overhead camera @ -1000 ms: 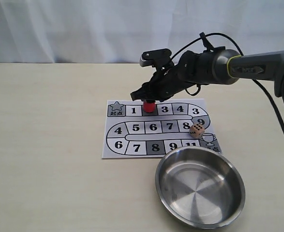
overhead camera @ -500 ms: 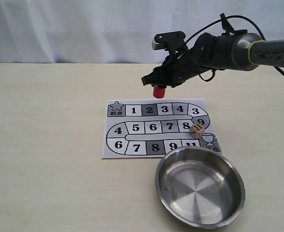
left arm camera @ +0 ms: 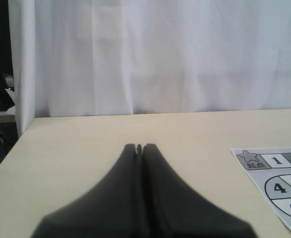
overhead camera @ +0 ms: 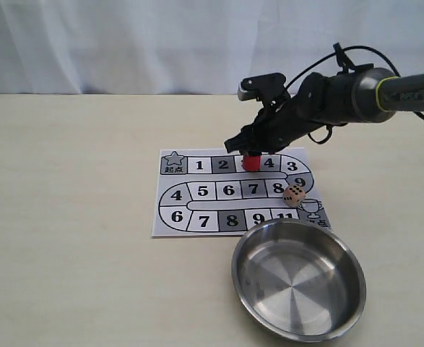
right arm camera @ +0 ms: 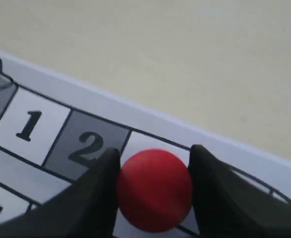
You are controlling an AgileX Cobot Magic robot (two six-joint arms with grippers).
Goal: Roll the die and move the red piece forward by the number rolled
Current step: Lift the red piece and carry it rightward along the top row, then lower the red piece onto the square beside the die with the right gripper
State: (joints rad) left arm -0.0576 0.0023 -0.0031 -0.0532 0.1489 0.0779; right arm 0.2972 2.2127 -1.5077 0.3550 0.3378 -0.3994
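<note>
The red piece [overhead camera: 251, 162] stands over square 3 of the top row of the paper board [overhead camera: 167, 220], between squares 2 and 4. My right gripper [overhead camera: 250, 154] is shut on it from above; in the right wrist view the red piece [right arm camera: 155, 190] fills the gap between both fingers [right arm camera: 101, 188], beside the grey 2 square. The die [overhead camera: 294, 194] lies on the board's right bend near the 9, dark pips showing. My left gripper [left arm camera: 140, 147] is shut and holds nothing, hovering over bare table left of the board's star square [left arm camera: 251, 158].
A shiny steel bowl [overhead camera: 298, 280] sits at the front right, its rim touching the board's near right corner. A white curtain hangs behind the table. The right arm and its cable reach in from the right.
The right gripper lifted the red piece off square 2, carried it right, and has come down with it over square 3. The die and bowl stayed put.
</note>
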